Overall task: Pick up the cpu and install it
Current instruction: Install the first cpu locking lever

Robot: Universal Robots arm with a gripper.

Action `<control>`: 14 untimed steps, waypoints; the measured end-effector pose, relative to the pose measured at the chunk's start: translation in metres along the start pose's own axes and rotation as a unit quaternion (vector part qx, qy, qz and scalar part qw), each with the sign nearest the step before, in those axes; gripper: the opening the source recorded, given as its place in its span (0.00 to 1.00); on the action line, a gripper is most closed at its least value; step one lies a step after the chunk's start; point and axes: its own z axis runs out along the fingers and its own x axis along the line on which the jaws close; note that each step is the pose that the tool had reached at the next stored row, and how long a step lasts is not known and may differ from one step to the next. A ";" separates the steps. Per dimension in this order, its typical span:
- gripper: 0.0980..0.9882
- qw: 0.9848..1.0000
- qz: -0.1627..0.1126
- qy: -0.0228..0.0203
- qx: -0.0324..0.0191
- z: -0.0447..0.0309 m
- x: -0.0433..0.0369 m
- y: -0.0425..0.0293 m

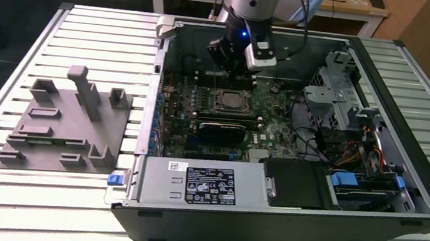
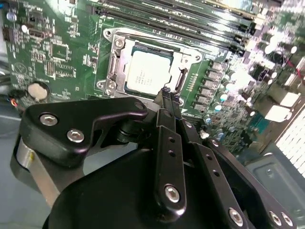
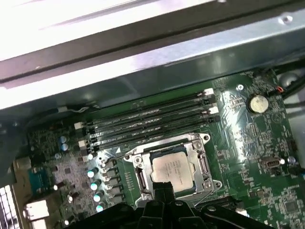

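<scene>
One arm, one tool: in the exterior view my gripper (image 1: 234,70) hangs inside the open computer case (image 1: 406,103), just above the motherboard (image 1: 277,132) and close to the dark socket frame (image 1: 229,100). The grey plastic fixture (image 1: 64,127) sits on the slatted table (image 1: 15,66) at the exterior view's left, well apart from the case. In the second wrist view my fingers (image 2: 167,102) are pressed together with nothing between them — closed and empty — and their tips hover right at the edge of the cpu (image 2: 148,72), whose silvery face lies flat in the socket frame (image 2: 112,67), ringed by the metal bracket. Long memory slots (image 2: 190,16) run alongside the socket, and a round coin battery (image 2: 37,90) lies on the green board farther off. In the first wrist view the cpu (image 3: 172,169) again lies seated in its frame (image 3: 202,164), my fingertips (image 3: 163,190) just beside its near edge, with the memory slots (image 3: 147,117) beyond it and the case wall (image 3: 167,57) behind them.
</scene>
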 end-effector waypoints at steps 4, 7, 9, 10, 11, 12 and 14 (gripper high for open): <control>0.01 0.999 -0.036 0.001 0.002 0.0005 0.0000 0.0000; 0.01 0.999 -0.054 0.000 0.002 0.0004 0.0000 -0.0001; 0.01 0.998 -0.055 -0.006 0.000 -0.0005 0.0004 -0.0001; 0.01 0.998 -0.056 -0.009 0.000 -0.0012 0.0006 -0.0001; 0.01 0.998 -0.056 -0.012 -0.001 -0.0021 0.0009 -0.0002; 0.01 0.998 -0.056 -0.015 -0.002 -0.0030 0.0011 -0.0002; 0.01 0.998 -0.057 -0.021 -0.004 -0.0032 0.0016 -0.0003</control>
